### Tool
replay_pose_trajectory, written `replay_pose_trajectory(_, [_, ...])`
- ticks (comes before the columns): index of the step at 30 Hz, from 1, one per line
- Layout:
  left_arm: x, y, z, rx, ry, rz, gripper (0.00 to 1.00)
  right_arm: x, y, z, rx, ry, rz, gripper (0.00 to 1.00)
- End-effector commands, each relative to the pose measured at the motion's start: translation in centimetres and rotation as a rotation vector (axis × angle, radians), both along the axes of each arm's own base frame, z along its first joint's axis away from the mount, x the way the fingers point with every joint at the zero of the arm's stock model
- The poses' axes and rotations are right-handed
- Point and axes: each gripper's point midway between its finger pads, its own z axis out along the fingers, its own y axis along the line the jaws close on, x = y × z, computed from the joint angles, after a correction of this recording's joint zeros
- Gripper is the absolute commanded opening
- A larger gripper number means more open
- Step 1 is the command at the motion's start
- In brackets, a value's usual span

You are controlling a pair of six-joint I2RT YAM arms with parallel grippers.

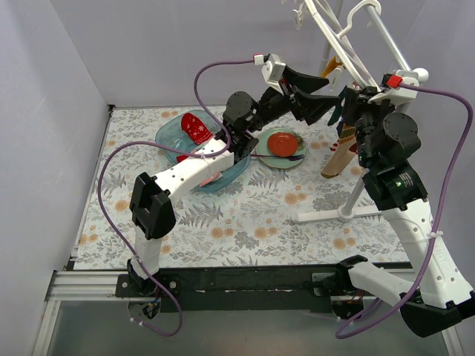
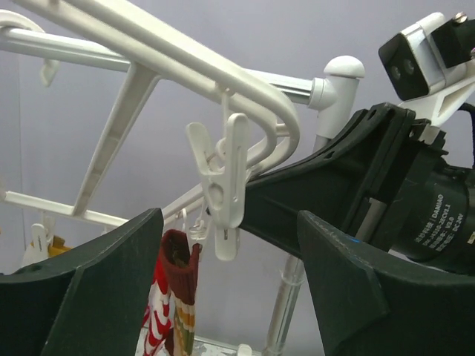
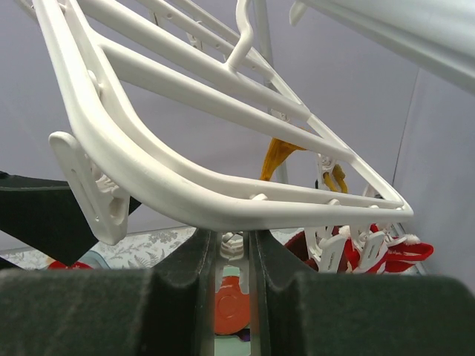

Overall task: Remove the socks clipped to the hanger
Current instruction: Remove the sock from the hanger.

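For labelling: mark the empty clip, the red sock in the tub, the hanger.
clip (image 2: 236, 170), left wrist view, its long leg.
red sock (image 1: 196, 127), top view, its middle.
hanger (image 3: 171, 196), right wrist view, near rim bar.

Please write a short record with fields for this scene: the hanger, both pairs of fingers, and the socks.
hanger: white plastic rectangular hanger, tilted, on a stand
left fingers: open, either side of a white hanging clip
right fingers: closed on the hanger's near rail
clipped: red striped sock, mustard yellow sock
removed: red patterned sock in blue translucent tub
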Motion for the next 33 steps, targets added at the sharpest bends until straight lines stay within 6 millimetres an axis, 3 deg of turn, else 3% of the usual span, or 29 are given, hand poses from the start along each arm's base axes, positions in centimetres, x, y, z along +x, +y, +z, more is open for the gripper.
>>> replay_pose_trajectory(1, [-1.7,1.6,5.1,-0.078,-0.076,0.043,0.72,-0.1,1.2,1.2,-0.006,-0.039,0.056,0.01])
replay_pose_trajectory(10, [-1.5,0.4,6.4,-0.115,-0.066,0.067,0.67,0.0,1.5,0.6,-0.006,-0.028,0.062,0.01])
replay_pose_trajectory(14, [-1.0,-0.5,5.9,-0.085,-0.058,0.095,0.66,0.1,1.6,0.7,-0.004,-0.030,0.063,0.01])
replay_pose_trajectory(22, [0.2,0.1,4.9,-0.064,-0.044,0.208,0.65,0.0,1.6,0.7,-0.003,-0.033,0.063,0.01])
replay_pose_trajectory(33, [0.4,-0.1,4.8,-0.070,-0.063,0.218,0.59,-0.1,1.6,0.7,-0.003,-0.036,0.063,0.01])
